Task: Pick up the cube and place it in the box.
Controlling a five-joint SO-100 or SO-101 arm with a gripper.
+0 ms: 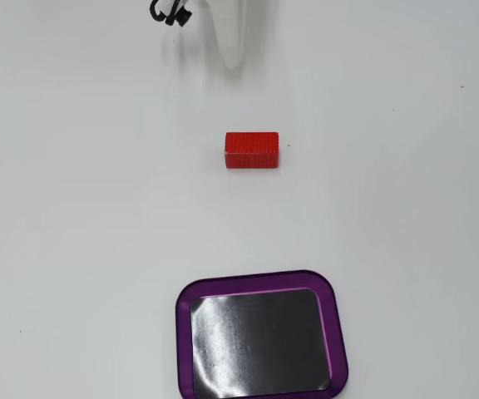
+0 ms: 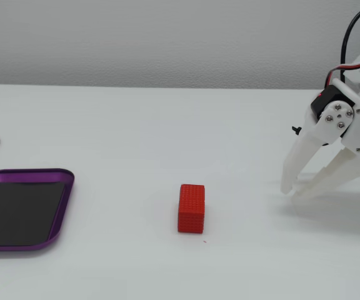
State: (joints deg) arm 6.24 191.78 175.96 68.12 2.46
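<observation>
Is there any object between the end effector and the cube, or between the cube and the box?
Nothing visible. In both fixed views, only bare table lies between the end effector and the cube, and between the cube and the box.

Bright even light, soft shadows, glossy glare

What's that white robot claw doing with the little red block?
Nothing yet. The white gripper hangs near the table off to one side, apart from the red cube, and its fingers hold nothing; they look almost together at the tips. The cube sits on the white table by itself, between the gripper and the purple box. The box has nothing in it. So the cube has not been picked up yet.
</observation>
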